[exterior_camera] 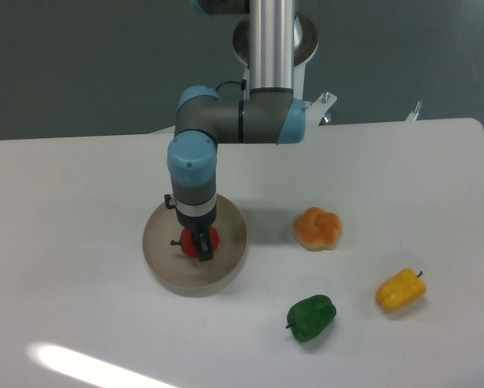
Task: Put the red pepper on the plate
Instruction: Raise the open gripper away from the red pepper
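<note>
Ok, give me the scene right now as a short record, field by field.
red pepper: over the plate, between the fingers
plate: left of centre on the table
gripper: pointing down, closed on the red pepper
bread roll: right of the plate, apart from it
green pepper: near the front edge
yellow pepper: furthest right
released: not yet

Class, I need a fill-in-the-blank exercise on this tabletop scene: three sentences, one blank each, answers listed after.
1. The hand holds the red pepper over the ____.
2. The pepper nearest the table's right edge is ____ in colour.
3. The green pepper lies nearer the camera than the bread ____.

Answers: plate; yellow; roll
</note>
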